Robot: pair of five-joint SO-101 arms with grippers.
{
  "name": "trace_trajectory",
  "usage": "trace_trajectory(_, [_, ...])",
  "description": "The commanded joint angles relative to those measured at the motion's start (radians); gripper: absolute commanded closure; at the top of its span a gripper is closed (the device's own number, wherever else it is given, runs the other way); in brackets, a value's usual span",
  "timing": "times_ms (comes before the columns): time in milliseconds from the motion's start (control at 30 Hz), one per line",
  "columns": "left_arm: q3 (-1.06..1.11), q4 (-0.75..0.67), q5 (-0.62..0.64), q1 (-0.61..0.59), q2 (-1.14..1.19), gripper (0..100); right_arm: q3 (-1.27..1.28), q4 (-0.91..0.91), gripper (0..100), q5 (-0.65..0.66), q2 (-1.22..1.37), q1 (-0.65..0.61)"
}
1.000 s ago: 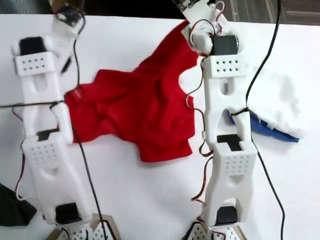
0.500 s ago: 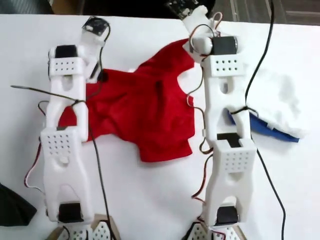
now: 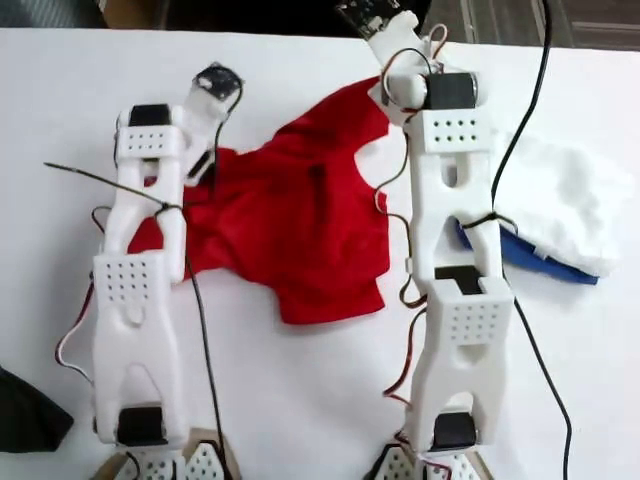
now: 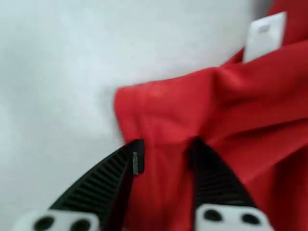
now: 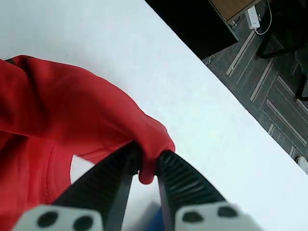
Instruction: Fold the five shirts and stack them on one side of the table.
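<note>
white counter (image 3: pixel 300 400) under us, and the red shirt (image 3: pixel 290 220) lies crumpled mid-counter between the arms, a white shirt (image 3: pixel 560 190) on a blue shirt (image 3: pixel 525 255) off to the right. right gripper (image 5: pixel 149 154) is clamped on the red shirt's far corner, left gripper (image 4: pixel 166 147) sits jaws apart astride a fold near its left edge. we reckon it's the spreading step: left must pinch that fold, then both draw outward to flatten it.

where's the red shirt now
In the high view the red shirt lies crumpled between the two arms; the right gripper pinches its far corner, and the left gripper is open over its opposite edge.
</note>
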Motion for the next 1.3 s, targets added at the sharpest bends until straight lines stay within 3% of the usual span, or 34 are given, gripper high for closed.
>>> trace_trajectory(0, [-0.008, 0.098, -0.020, -0.003, -0.087, 98, -0.051, 0.007, 97.7, 0.008, -0.012, 0.005])
trace_trajectory(267, [0.005, 0.414, -0.028, 0.025, -0.287, 97, -0.052, 0.024, 97.7, 0.008, -0.018, 0.010])
trace_trajectory(400, [0.147, 0.413, -0.028, -0.005, -0.407, 97, -0.054, 0.085, 97.7, 0.008, -0.035, 0.010])
trace_trajectory(667, [0.725, 0.407, -0.138, 0.003, -0.761, 97, -0.052, 0.216, 97.7, -0.002, -0.171, 0.008])
trace_trajectory(867, [0.997, 0.316, -0.233, -0.023, -0.937, 97, -0.044, 0.305, 97.7, -0.002, -0.203, 0.010])
trace_trajectory(1100, [0.917, 0.387, -0.362, -0.057, -0.991, 74, -0.046, 0.295, 97.7, -0.002, -0.203, 0.007])
trace_trajectory(1267, [0.645, 0.376, -0.356, -0.087, -0.973, 75, -0.048, 0.295, 97.7, 0.002, -0.203, 0.010])
